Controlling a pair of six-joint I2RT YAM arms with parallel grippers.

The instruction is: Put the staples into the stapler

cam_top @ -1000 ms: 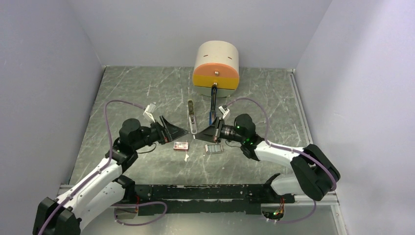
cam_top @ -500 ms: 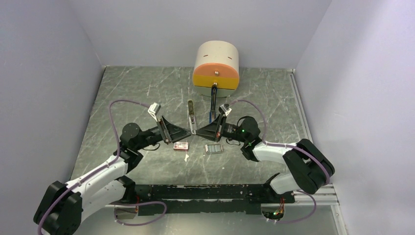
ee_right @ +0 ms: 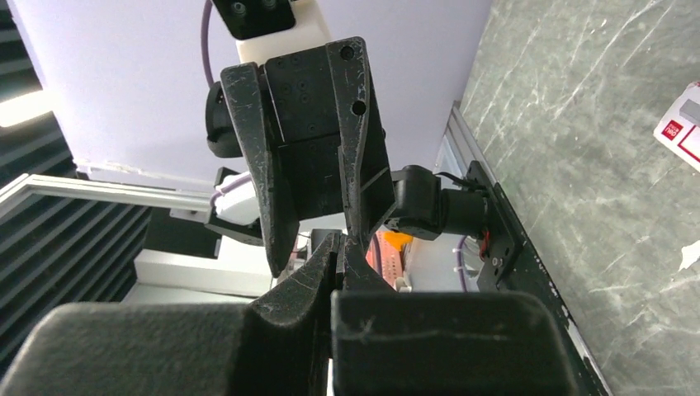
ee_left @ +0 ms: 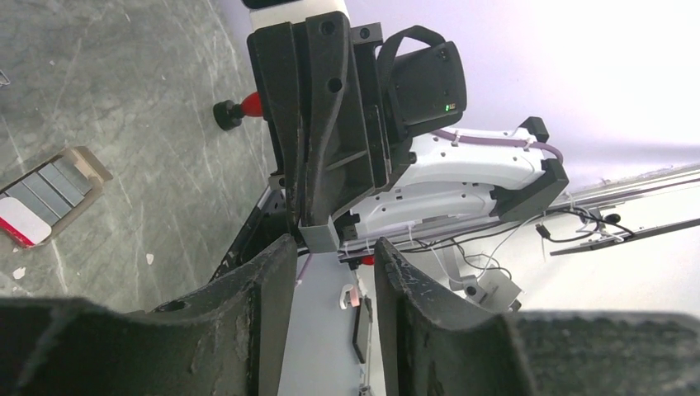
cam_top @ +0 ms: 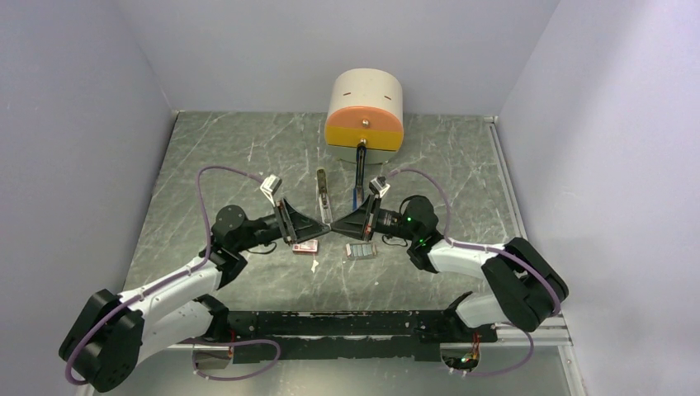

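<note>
My right gripper (cam_top: 334, 226) is shut on a short grey strip of staples (ee_left: 319, 238), held in the air above the table. My left gripper (ee_left: 330, 249) faces it tip to tip. Its jaws stand open, one on each side of the strip's free end, with a gap on the right side. In the right wrist view the right gripper (ee_right: 340, 247) has its fingers pressed together on a thin edge. The narrow stapler (cam_top: 323, 191) lies just behind both grippers. More staples sit in a small cardboard tray (cam_top: 361, 250), also seen in the left wrist view (ee_left: 51, 190).
A small red-and-white box (cam_top: 305, 245) lies below the left gripper (cam_top: 320, 224). A cream and orange drum (cam_top: 365, 115) stands at the back, with a black arm (cam_top: 360, 169) reaching toward the grippers. Grey walls close in the marbled table (cam_top: 231, 157).
My left arm has moved right to meet the right gripper, and its jaws have narrowed around the strip's end. The right gripper has stayed shut and nearly still.
</note>
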